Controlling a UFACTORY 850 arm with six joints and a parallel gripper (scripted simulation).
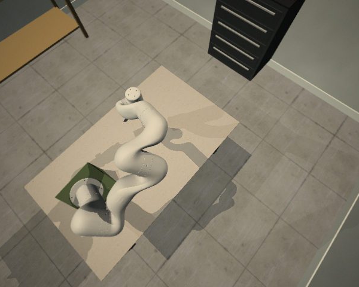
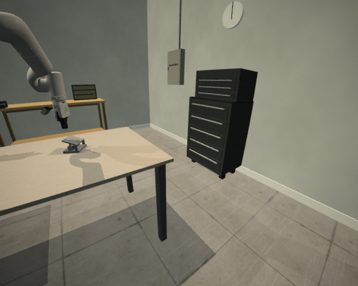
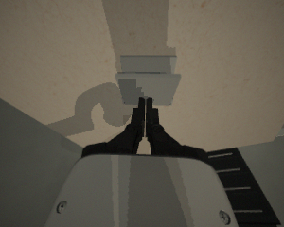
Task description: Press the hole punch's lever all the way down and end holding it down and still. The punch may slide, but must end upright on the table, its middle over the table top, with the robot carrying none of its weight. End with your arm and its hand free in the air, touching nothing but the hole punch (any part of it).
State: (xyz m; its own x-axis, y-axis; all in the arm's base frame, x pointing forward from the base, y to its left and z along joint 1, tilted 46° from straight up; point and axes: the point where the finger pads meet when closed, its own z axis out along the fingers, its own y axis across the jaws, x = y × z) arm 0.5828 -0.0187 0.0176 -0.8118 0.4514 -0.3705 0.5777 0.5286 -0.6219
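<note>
Now my claw (image 2: 64,125) hangs in the air above the hole punch (image 2: 74,144), fingers pinched together w/ nothing between them, a blunt tip for pushing. From the exterior view the punch sits upright on the counter (image 2: 120,172), toward the far end, and there's a plain gap of air btwn my tip and its lever (image 2: 72,140), so no contact yet.

Key relation: in the wrist view the lever plate (image 3: 149,86) lies just ahead of my closed fingertips, roughly centred on them. Punch's long axis seems to run away from me along that same line, so a mostly straight drop w/ a slight nudge fwd should land me on the lever, I'd judge. Which end is hinge vs free end I can't tell for sure; pressing near the free end would take less force.

Room: punch is well in from the counter's edges on the sides I can see, so some sliding is ok. Nothing else stands near it. From the top view my own wrist (image 1: 133,94) hides the punch entirely.
</note>
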